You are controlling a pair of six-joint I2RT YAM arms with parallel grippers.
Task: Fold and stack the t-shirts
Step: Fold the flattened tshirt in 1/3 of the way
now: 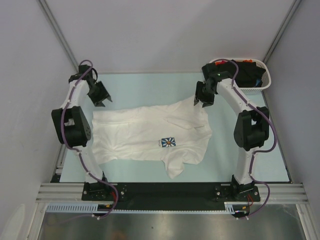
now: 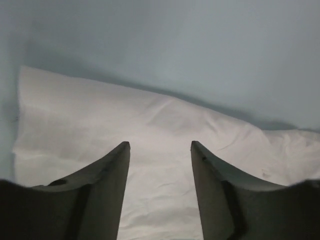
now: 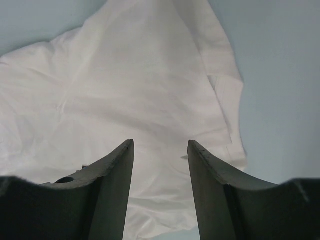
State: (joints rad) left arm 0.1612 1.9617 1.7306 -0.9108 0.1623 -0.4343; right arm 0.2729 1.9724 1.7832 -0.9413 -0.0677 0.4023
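A white t-shirt [image 1: 145,132] lies spread flat on the pale blue table, with a small blue-square daisy print [image 1: 168,142] near its middle. My left gripper [image 1: 102,100] is open and empty, hovering just past the shirt's far left corner; the left wrist view shows white cloth [image 2: 150,130] below its open fingers. My right gripper [image 1: 203,101] is open and empty above the shirt's far right corner; the right wrist view shows the cloth [image 3: 140,90] under it. Black and red shirts [image 1: 250,72] lie in the basket at the far right.
A white perforated plastic basket [image 1: 267,82] stands at the far right corner of the table. Bare table [image 1: 150,85] lies beyond the shirt and to its right [image 1: 240,165]. Grey walls close in the sides and back.
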